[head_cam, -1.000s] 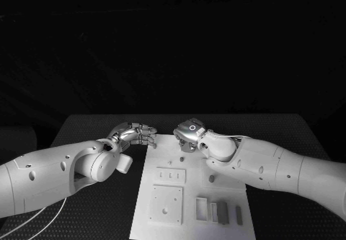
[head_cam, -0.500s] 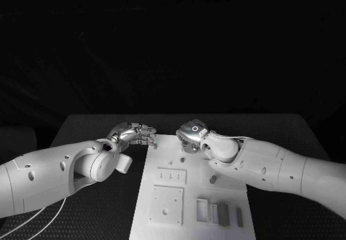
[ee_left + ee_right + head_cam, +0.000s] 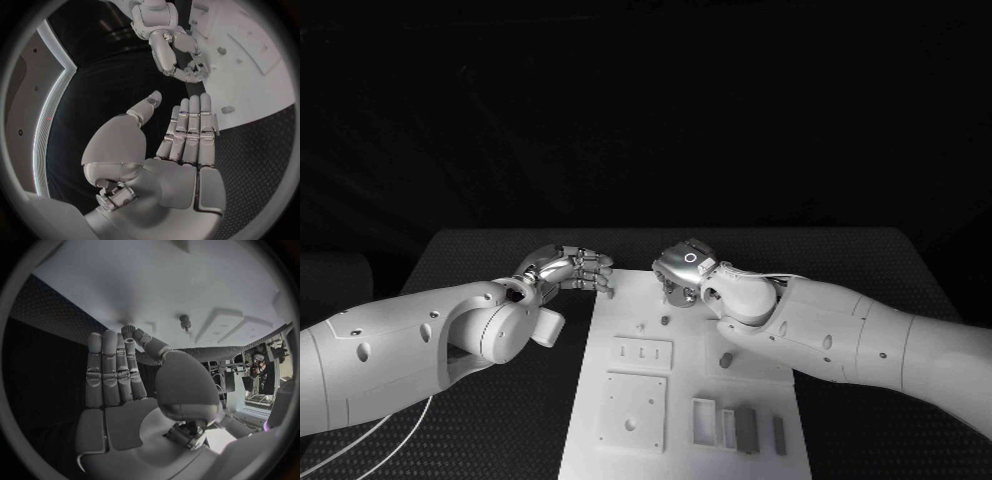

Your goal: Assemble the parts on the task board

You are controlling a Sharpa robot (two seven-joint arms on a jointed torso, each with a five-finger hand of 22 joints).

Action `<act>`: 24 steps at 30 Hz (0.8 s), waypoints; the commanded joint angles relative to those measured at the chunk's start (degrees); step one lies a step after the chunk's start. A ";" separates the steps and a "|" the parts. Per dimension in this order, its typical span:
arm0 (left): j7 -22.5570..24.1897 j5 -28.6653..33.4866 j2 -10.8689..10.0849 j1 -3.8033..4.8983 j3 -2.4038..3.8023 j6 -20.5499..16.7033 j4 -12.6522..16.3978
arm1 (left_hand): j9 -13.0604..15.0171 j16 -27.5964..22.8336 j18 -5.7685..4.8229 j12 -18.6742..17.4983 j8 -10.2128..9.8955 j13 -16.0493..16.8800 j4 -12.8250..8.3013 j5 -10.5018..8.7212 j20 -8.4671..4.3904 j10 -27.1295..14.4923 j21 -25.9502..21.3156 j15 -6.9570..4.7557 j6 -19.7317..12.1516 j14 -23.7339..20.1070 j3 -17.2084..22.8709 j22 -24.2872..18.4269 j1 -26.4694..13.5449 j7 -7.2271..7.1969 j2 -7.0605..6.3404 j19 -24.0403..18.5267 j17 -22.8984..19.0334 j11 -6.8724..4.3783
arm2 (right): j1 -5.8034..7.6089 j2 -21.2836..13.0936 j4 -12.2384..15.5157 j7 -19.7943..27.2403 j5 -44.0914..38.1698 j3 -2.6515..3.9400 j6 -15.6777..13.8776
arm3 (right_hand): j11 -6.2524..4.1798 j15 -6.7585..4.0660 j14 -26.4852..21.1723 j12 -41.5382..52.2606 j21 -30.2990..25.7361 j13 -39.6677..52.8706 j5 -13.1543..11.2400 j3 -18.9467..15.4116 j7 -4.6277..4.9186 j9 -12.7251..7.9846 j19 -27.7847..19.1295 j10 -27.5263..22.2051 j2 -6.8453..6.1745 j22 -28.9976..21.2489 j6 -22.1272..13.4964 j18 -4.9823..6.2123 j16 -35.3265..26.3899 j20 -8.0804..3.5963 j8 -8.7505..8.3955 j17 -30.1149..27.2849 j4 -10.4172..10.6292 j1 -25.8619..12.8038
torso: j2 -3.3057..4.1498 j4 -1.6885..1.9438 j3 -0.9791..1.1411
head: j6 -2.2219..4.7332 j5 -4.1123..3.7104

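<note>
- Task board [image 3: 678,390]: white plate flat on the black table [image 3: 877,270], reaching from between my two hands back toward my body.
- Parts [image 3: 740,425]: several upright blocks grouped at the board's near end, well behind both hands; I judge these not yet fitted.
- Small peg [image 3: 185,320]: stands on the board just beyond my right fingertips; seated or loose, I cannot tell.
- Right hand [image 3: 684,272]: over the board's far end, fingers straight together, grasping nothing.
- Left hand [image 3: 568,269]: at the board's far left corner, flat and released, nothing in it.
- Progress, by my judgement: early; most assembly remains.
</note>
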 commanded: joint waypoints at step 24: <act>0.47 0.21 -0.27 0.08 0.06 0.39 -0.04 | -0.01 -0.49 0.46 -0.57 -0.45 0.04 -0.10 0.19 -0.06 -0.14 -0.26 0.27 -0.36 -0.09 -0.27 0.10 -0.47 0.19 -0.35 -0.39 0.19 0.34 | -0.18 -1.61 0.57 1.81 5.77 -0.21 -4.59 | 4.42 3.77 -1.95 -4.56 0.19 -3.15 0.28 1.49 4.04 -2.15 -2.56 -13.60 -6.96 1.32 -10.98 2.64 -1.48 1.07 -5.84 1.06 2.53 -2.24 | 0.00 -0.01 0.00 | 0.47 -0.34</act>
